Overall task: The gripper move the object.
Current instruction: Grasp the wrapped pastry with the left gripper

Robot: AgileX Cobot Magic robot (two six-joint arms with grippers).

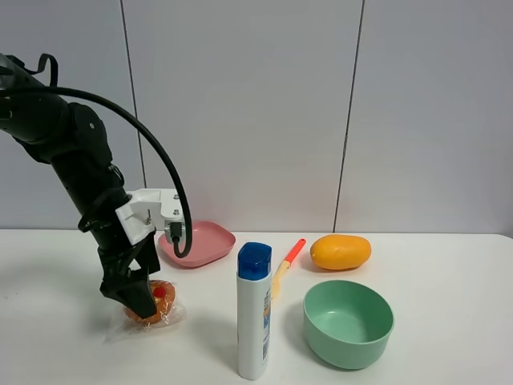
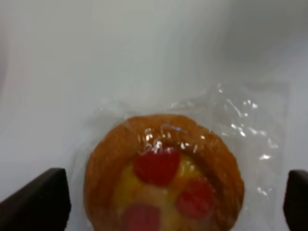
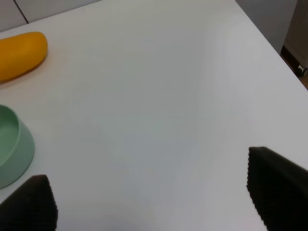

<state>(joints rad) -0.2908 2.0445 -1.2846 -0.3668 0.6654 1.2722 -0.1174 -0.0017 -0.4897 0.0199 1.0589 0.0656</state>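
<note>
— Pastry (image 1: pixel 164 306): where on the desk (image 1: pixel 449 273) does it lie?

— Toward the front-left corner, flat in its crinkly clear wrapper, red dots facing up. The left gripper (image 1: pixel 138 300) is down over it, its tips close to the desk.

— Are the jaws on it?

— No. The left wrist view shows them spread wide, one on each side of the pastry, with wrapper and bare desk between each and the crust. They are open and grip nothing.

— What stands around it?

— A pink plate (image 1: pixel 200 243) lies behind it toward the back edge, near but apart. A white bottle with a blue cap (image 1: pixel 254 321) stands upright by the front edge, about mid-desk, with a gap between it and the wrapper. A green bowl (image 1: pixel 349 322) sits past the bottle, also near the front edge. A mango (image 1: pixel 341 251) lies behind the bowl, nearer the back edge. A thin stick (image 1: pixel 290 258), red at one end and yellowish at the other, lies between plate and mango, its near end hidden by the bottle.

— What crowds the pastry most?

— The bottle on one side and the plate behind.

— And the right gripper (image 3: pixel 154 202)?

— Only its own wrist view shows it. Its jaws are wide apart over bare desk between the bowl and the right edge.
</note>
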